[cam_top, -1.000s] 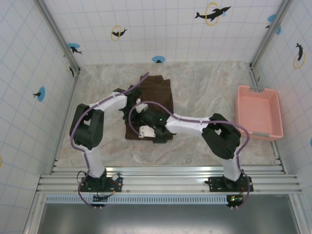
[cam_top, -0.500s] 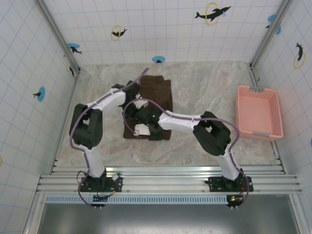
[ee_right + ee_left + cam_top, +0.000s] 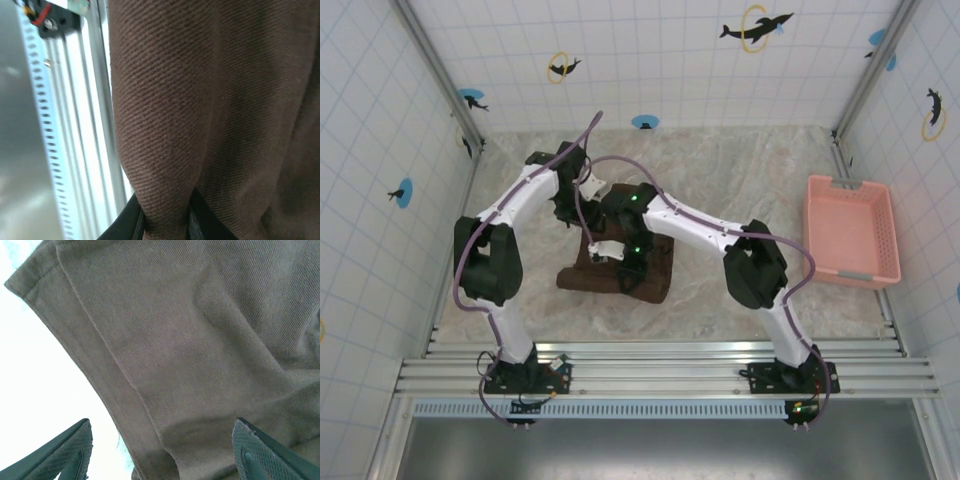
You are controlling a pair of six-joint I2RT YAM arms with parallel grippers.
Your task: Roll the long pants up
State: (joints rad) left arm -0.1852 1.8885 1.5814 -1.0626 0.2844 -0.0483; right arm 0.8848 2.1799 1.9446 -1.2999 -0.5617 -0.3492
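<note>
In the top view the long pants point(image 3: 616, 277) lie as a dark brown bunched heap on the marble tabletop point(image 3: 740, 180), a little left of the middle of the frame and in its lower half. Both of my arms bend in over the heap from the 2 sides.

My right gripper point(image 3: 628, 266) is raised over the lower part of the heap. In my right wrist view its 2 dark fingers point(image 3: 131, 221) show at the bottom edge, drawn close together with a fold of the brown cloth pinched between them. The cloth rises from that pinch and takes up the centre and right of the frame, its weave plain to see. Down the left side of that frame runs a pale metal rail point(image 3: 75, 100) with a row of small slots.

My left gripper point(image 3: 569, 205) sits just above and left of the heap in the top view. In my left wrist view its textured fingertips point(image 3: 67, 452) stand far apart in the 2 lower corners, holding nothing. Beyond them a hemmed edge of the pants runs from the upper left down toward the bottom centre, with bright tabletop to its left.

A pink basket point(image 3: 850, 230) stands well apart from the pants, at the right edge of the top view.
</note>
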